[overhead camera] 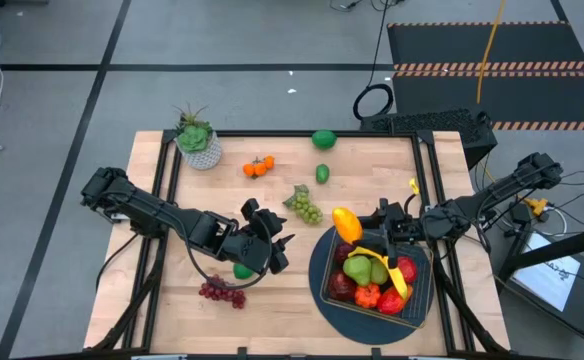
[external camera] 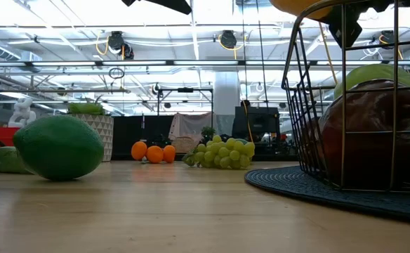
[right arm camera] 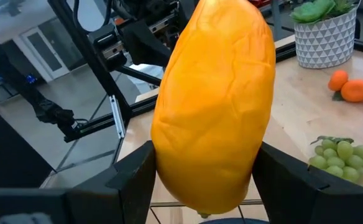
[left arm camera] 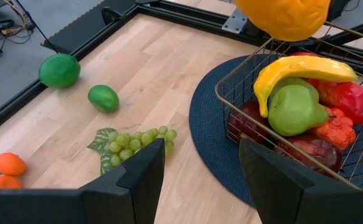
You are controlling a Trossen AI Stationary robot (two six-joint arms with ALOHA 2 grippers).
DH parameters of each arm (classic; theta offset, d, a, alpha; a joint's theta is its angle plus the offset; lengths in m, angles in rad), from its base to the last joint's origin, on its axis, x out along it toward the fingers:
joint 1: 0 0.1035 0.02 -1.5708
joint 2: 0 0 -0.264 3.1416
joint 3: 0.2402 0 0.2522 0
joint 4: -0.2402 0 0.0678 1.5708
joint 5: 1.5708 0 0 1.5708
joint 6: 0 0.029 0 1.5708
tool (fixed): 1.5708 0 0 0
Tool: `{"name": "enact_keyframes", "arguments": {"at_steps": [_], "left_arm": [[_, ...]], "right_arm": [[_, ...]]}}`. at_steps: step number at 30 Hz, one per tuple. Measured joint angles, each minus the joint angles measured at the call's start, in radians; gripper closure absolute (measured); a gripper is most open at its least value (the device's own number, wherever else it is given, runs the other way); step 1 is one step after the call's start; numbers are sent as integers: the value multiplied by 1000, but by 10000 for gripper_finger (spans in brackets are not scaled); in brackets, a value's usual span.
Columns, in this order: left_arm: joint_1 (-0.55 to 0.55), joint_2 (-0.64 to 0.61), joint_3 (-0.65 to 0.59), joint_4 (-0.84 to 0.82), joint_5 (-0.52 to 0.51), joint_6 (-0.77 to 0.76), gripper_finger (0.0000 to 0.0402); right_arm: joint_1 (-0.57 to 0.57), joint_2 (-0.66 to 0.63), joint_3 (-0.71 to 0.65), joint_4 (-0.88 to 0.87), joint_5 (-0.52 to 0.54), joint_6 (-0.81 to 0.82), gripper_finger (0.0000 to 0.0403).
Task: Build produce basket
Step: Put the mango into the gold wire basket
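A large orange-yellow fruit, perhaps a mango (right arm camera: 214, 106), is clamped in the right gripper (overhead camera: 370, 226) above the dark wire-mesh basket (overhead camera: 424, 290), half filled with produce. Farther off, the left gripper (overhead camera: 277, 247) is held apart, empty, near green grapes (overhead camera: 307, 209).

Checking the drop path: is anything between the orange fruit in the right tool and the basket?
Nothing visible. The right tool holds the orange fruit over the basket's far-left rim. Inside, banana, green pear and red pieces are piled nearly rim-high, but some room remains.
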Motion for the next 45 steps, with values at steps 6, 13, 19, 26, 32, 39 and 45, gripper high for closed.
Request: {"name": "enact_keyframes", "arguments": {"at_steps": [6,13,19,26,32,39,45], "left_arm": [[0,0,0,0,0,0,195],[0,0,0,-1,1,3,195],[0,0,0,0,1,3,195],[0,0,0,0,1,3,195],[0,0,0,0,1,2,195],[0,0,0,0,1,-5,195],[-1,0,0,1,1,-5,195]], "right_arm": [[4,0,0,-39,-78,29,170],[69,0,18,-171,-134,86,170],[146,0,66,-340,-131,176,170],[229,21,129,-453,-130,204,170],[296,109,175,-551,-132,260,170],[368,196,195,-593,-178,359,170],[420,241,195,-621,-244,415,169]]}}
